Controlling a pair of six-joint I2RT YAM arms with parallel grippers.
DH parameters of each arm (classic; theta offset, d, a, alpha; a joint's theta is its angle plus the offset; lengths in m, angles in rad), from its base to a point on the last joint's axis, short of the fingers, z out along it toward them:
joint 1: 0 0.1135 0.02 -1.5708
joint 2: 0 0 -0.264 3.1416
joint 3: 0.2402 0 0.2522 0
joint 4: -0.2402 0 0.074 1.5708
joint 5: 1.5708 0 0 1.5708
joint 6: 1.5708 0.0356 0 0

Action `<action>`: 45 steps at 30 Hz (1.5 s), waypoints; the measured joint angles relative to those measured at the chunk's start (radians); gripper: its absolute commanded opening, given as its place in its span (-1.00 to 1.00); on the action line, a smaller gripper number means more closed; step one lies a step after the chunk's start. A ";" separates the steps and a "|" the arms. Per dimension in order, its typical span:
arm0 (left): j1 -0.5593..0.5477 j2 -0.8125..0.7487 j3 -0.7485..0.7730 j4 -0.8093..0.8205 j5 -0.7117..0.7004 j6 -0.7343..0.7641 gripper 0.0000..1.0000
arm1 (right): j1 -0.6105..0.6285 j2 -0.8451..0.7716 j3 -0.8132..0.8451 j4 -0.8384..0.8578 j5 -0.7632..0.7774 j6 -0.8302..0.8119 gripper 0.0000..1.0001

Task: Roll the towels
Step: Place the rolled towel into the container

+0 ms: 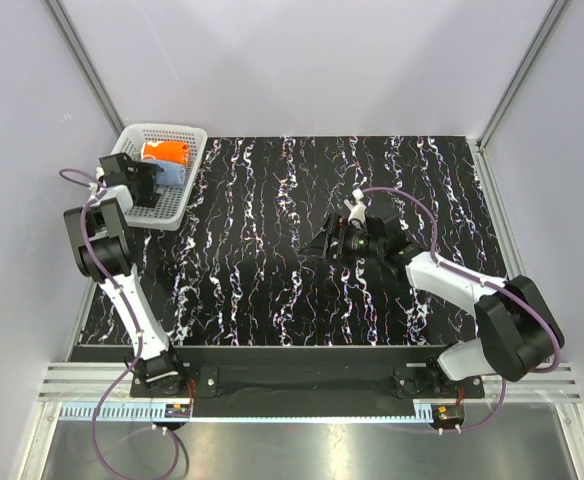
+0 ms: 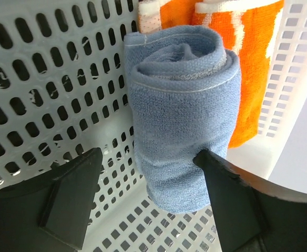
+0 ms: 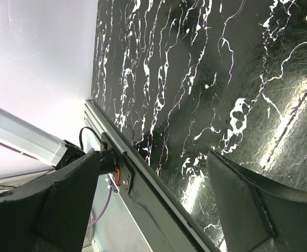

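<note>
The light blue towel (image 2: 182, 105) lies rolled up in the white mesh basket (image 2: 43, 79). The orange towel with white prints (image 2: 245, 63) lies rolled just behind it. In the top view the orange towel (image 1: 165, 152) and a bit of the blue towel (image 1: 171, 173) show in the basket (image 1: 187, 190). My left gripper (image 2: 148, 194) is open just above the near end of the blue roll. Its right finger (image 2: 229, 199) touches the roll's side and its left finger (image 2: 72, 197) is apart from it. My right gripper (image 1: 324, 243) is open and empty over the middle of the table.
The black marbled table (image 1: 292, 290) lies between white walls. The basket stands at its far left corner. The right wrist view shows the table's front rail (image 3: 143, 173), with an arm base and cable (image 3: 98, 210).
</note>
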 measured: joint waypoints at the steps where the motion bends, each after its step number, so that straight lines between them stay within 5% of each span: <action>1: 0.002 -0.002 0.000 -0.004 0.000 0.002 0.59 | 0.000 -0.004 -0.001 -0.001 0.000 0.000 0.79; 28: 0.012 -0.055 -0.024 -0.090 0.022 0.042 0.29 | 0.000 -0.049 -0.023 -0.008 0.000 0.008 0.79; 35: 0.013 -0.067 -0.032 -0.116 0.030 0.063 0.04 | 0.000 -0.049 -0.026 -0.006 0.000 0.009 0.79; 45: 0.027 -0.120 -0.045 -0.155 0.038 0.113 0.38 | 0.000 -0.064 -0.030 -0.007 0.000 0.014 0.79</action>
